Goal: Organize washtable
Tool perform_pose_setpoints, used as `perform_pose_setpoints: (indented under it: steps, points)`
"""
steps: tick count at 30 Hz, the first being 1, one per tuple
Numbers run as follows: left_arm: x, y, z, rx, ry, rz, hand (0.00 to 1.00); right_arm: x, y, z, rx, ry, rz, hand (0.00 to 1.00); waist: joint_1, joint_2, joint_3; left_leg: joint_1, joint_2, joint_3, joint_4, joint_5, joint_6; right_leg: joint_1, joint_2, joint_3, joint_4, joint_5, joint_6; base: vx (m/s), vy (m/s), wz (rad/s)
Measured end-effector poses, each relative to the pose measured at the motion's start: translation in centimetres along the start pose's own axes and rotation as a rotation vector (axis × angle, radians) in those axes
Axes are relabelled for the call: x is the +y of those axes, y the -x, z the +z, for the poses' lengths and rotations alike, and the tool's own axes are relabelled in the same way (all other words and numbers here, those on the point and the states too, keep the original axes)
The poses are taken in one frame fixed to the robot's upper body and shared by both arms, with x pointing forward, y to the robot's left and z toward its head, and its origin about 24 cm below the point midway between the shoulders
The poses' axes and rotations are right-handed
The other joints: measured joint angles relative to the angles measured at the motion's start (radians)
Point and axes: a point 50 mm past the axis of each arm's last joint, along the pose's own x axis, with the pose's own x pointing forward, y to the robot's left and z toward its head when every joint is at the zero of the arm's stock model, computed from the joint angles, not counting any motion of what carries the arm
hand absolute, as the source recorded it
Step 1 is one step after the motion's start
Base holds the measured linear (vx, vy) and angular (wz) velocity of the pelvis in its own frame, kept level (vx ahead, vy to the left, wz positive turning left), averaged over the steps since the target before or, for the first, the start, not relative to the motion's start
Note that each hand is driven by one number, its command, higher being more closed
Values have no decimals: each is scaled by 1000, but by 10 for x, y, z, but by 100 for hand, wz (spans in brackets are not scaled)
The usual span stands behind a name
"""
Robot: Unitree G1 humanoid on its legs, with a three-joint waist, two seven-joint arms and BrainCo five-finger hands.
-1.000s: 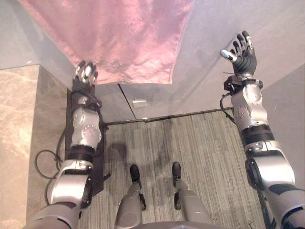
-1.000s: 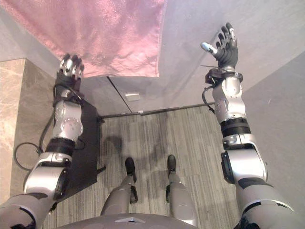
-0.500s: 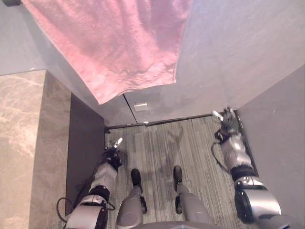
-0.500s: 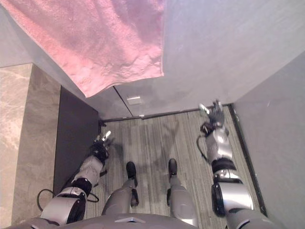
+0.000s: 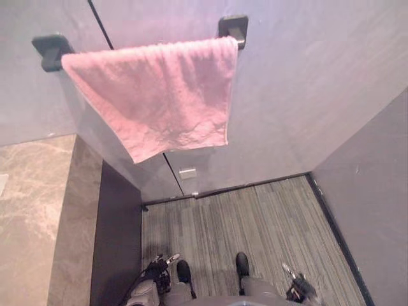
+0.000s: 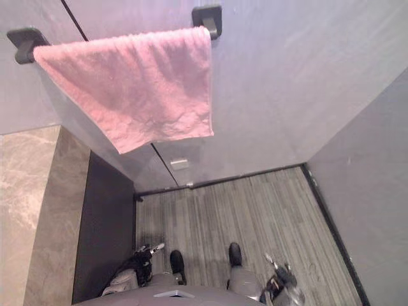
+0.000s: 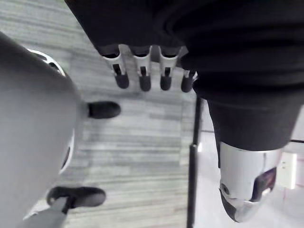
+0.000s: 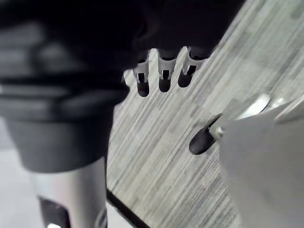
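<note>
Left eye view: the pink towel [image 5: 153, 95] hangs flat against the grey wall [image 5: 306, 95], draped between two dark brackets [image 5: 233, 27]. Its top edge runs roughly along the 9-to-3 o'clock line, and the hem dips lower toward its 7 o'clock corner. The marble surface [image 5: 32, 217] sits below it at about 8 o'clock.

Both hands are low, well apart from the towel, over the striped floor [image 5: 255, 217]. The left hand [image 5: 158, 266] has the towel almost straight up at 12 o'clock. From the right hand [image 5: 298, 288], the towel lies off toward 11 o'clock, so I'd say the left arm has the shorter reach.

In the left wrist view, the left hand's fingers [image 7: 142, 71] are straight, side by side and holding nothing. The right hand's fingers [image 8: 164, 76] look the same in its own view, stretched out and empty.

To my eye the towel is already hung, and the hem could be levelled.
</note>
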Motion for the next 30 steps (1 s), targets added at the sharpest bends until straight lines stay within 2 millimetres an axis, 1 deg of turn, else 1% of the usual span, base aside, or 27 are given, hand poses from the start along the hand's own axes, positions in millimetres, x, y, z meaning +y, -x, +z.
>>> perform_pose_setpoints:
  steps: [1, 2, 3, 4, 5, 6, 8, 12, 14, 15, 16, 17, 18, 19, 20, 21, 22, 23, 24, 25, 26, 27, 28, 29, 30]
  points:
    - [0, 0, -1, 2, 7, 1, 0, -5, 1, -4, 15, -14, -17, 0, -2, 1, -3, 8, 0, 1, 0, -3, 0, 6, 0, 0, 6, -6, 1, 56, 15, -6]
    - [-2, 1, -3, 8, 18, 2, 0, -15, 4, -12, 40, -39, -48, 0, -9, 0, -11, 25, 0, 1, 0, -9, -1, 17, 0, -1, 19, -18, -1, 38, 13, 0]
    - [-2, 1, -4, 11, 24, 3, 0, -19, 5, -15, 49, -47, -59, 0, -12, -2, -16, 32, 0, 2, 0, -12, -2, 18, 0, 0, 29, -25, -1, 47, 16, 1]
    - [0, 2, -8, 22, 35, 9, 0, -23, 6, -19, 61, -67, -75, 0, -24, -4, -23, 45, 0, 4, 1, -17, -3, 22, 1, 0, 50, -42, -2, 47, 13, -3]
    - [1, 3, -10, 29, 29, 11, 0, -25, 7, -21, 74, -73, -82, 0, -30, -7, -27, 60, 1, 8, 1, -23, -4, 23, 2, 1, 78, -59, -4, 38, 10, -4]
    - [1, 3, -10, 30, 27, 10, 0, -26, 7, -23, 78, -73, -85, 0, -30, -8, -27, 70, 2, 11, 1, -26, -3, 23, 3, 3, 92, -68, -7, 29, 4, -6]
    - [1, 3, -10, 31, 18, 7, 0, -28, 9, -27, 90, -70, -89, 0, -29, -12, -30, 94, 2, 12, 1, -31, -6, 15, 3, 3, 159, -107, -11, 0, 0, 0]
    - [5, 4, -13, 29, 16, 23, 0, -23, 9, -29, 93, -25, -77, 0, -27, -15, -32, 111, 6, 2, 5, -36, -15, 7, 5, -6, 247, -166, -21, 8, -42, 11]
    - [9, 4, -12, 12, 13, 39, 0, -18, 9, -29, 90, 18, -61, 0, -27, -26, -31, 47, 9, -43, 92, -55, -16, -22, -10, -45, 309, -203, -26, -19, -101, 69]
    - [10, 4, -9, -6, 12, 44, 0, -16, 8, -26, 72, 37, -56, 0, -27, -25, -30, -16, 9, -103, 135, -58, -16, -46, -24, -101, 345, -225, -32, -31, -125, 109]
    - [10, 4, -8, -12, 12, 45, 0, -15, 7, -24, 66, 52, -52, 0, -26, -23, -30, -42, 9, -124, 144, -50, -22, -60, -28, -124, 365, -234, -36, -71, -148, 140]
    - [15, 6, -10, -17, 7, 62, 0, -11, 5, -18, 52, 83, -49, 0, -25, -16, -27, -99, 4, -146, 157, -13, -30, -95, -38, -169, 404, -253, -48, -108, -98, 115]
    - [18, 6, -8, -23, -5, 70, 0, -8, 4, -16, 45, 83, -48, 0, -25, -27, -28, -123, -2, -146, 143, 19, -40, -106, -50, -199, 405, -261, -61, -55, -48, 147]
    - [21, 5, -5, -29, -14, 80, 0, -6, 3, -13, 37, 82, -52, 0, -30, -31, -16, -150, 13, -38, 216, -3, -10, -105, -83, -273, 400, -264, -73, 323, 221, 158]
    - [22, 4, -1, -37, -17, 88, 0, -1, 2, -6, 8, 75, -50, 0, -23, -22, 5, -214, 104, 170, 567, -185, 58, -101, -91, -346, 422, -273, -92, 338, 200, 185]
    - [26, 6, -2, -40, -7, 100, 0, 0, 0, 4, -31, 79, -48, 0, -21, -5, 22, -196, 189, 282, 826, -276, 61, -60, -84, -412, 429, -288, -109, 279, 160, 156]
    - [28, 6, -5, -30, -8, 106, 0, 0, 0, 8, -50, 79, -50, 0, -23, 0, 20, -174, 216, 318, 908, -296, 66, -47, -83, -445, 429, -292, -114, -74, -56, 144]
    - [28, 8, -11, -17, -2, 103, 0, 2, 0, 18, -97, 71, -48, 0, -25, 22, 4, -110, 256, 381, 1025, -308, 70, -33, -79, -497, 431, -303, -124, -34, 9, 132]
    - [25, 9, -15, 0, -3, 91, 0, 5, 0, 27, -142, 46, -44, 0, -29, 45, -17, -52, 278, 397, 1073, -306, 68, -35, -79, -541, 440, -311, -125, -27, 46, 129]
    - [24, 9, -15, 5, -12, 85, 0, 7, 0, 31, -161, 27, -38, 0, -30, 57, -26, -31, 290, 395, 1067, -285, 59, -47, -82, -564, 459, -318, -123, -24, 109, 136]
    - [21, 7, -10, 0, -29, 74, 0, 13, -1, 38, -184, -17, -31, 0, -33, 70, -36, 5, 284, 403, 1003, -283, 9, -81, -119, -614, 529, -344, -114, -104, 140, 155]
    - [15, 3, 4, -34, -65, 56, 0, 19, -2, 35, -172, -44, -20, 0, -49, 34, -20, -12, 240, 404, 967, -292, 19, -136, -169, -638, 642, -393, -109, -58, 126, 161]
    - [19, 2, 7, -34, -91, 63, 0, 25, -1, 30, -155, -60, -10, 0, -55, 23, -28, -18, 215, 369, 908, -332, -1, -160, -120, -628, 607, -393, -101, -33, 75, 120]
    - [23, 1, 10, -37, -107, 72, 0, 27, 0, 26, -145, -68, -6, 0, -56, 14, -38, -15, 188, 341, 877, -372, -20, -166, -86, -637, 533, -336, -145, 75, 45, 85]
    - [17, -1, 14, -44, -118, 57, 0, 27, -1, 29, -151, -59, -5, 0, -63, 43, -43, -17, 177, 295, 781, -449, -22, -170, -60, -668, 502, -300, -176, 46, 94, 55]
